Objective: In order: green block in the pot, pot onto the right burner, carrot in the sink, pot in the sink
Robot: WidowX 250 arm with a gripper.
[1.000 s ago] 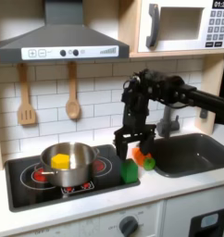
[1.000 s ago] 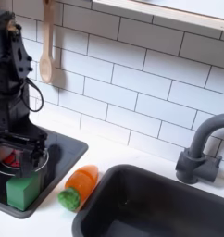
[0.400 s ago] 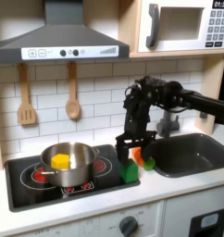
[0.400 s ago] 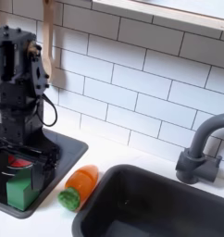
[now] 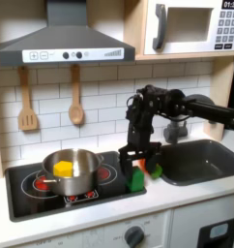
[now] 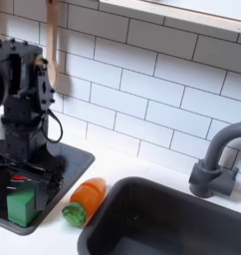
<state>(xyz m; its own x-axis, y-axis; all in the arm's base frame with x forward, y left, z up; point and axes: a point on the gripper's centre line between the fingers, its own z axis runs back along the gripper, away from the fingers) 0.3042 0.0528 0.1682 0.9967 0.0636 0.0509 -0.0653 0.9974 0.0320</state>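
Observation:
The green block (image 5: 136, 180) (image 6: 21, 206) rests on the front right corner of the black cooktop (image 5: 37, 199). My gripper (image 5: 134, 162) (image 6: 23, 182) hangs open just above it, fingers spread to either side and touching nothing. Between the left and right burners stands the silver pot (image 5: 73, 170), which holds a yellow toy piece (image 5: 63, 169). The right burner (image 5: 108, 174) lies between the pot and the block. An orange carrot (image 5: 152, 169) (image 6: 88, 196) lies on the white counter between the cooktop and the dark sink (image 5: 191, 161) (image 6: 172, 224), green end toward the front.
A dark arched faucet (image 6: 218, 159) (image 5: 174, 126) stands behind the sink. Two wooden utensils (image 5: 28, 102) hang on the tiled wall under the range hood (image 5: 61, 44). A microwave (image 5: 191, 24) sits high at the first exterior view's right.
My gripper has come down and shifted slightly toward the green block, from above the cooktop's right edge to just over the block. Pot, carrot and block have not moved.

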